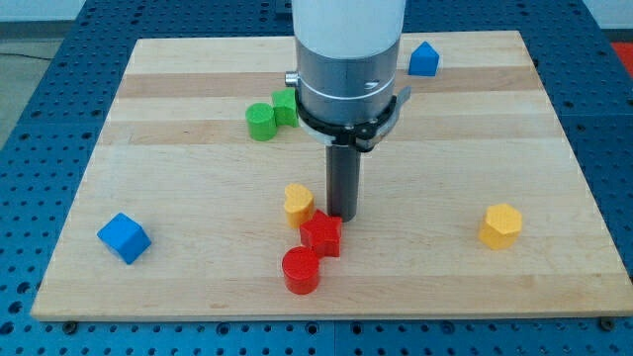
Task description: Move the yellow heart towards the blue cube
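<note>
Yellow heart (298,203) sits low-centre on the worktop, just left of my tip (342,215), no gripper here. Blue cube (124,237) is further left, so pushing leftward looks right.

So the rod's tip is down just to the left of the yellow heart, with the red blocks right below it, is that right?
Not quite. The camera view shows my tip just to the view's right of the yellow heart, not its left. The rest holds: the red star-shaped block and the red cylinder sit right below.
</note>
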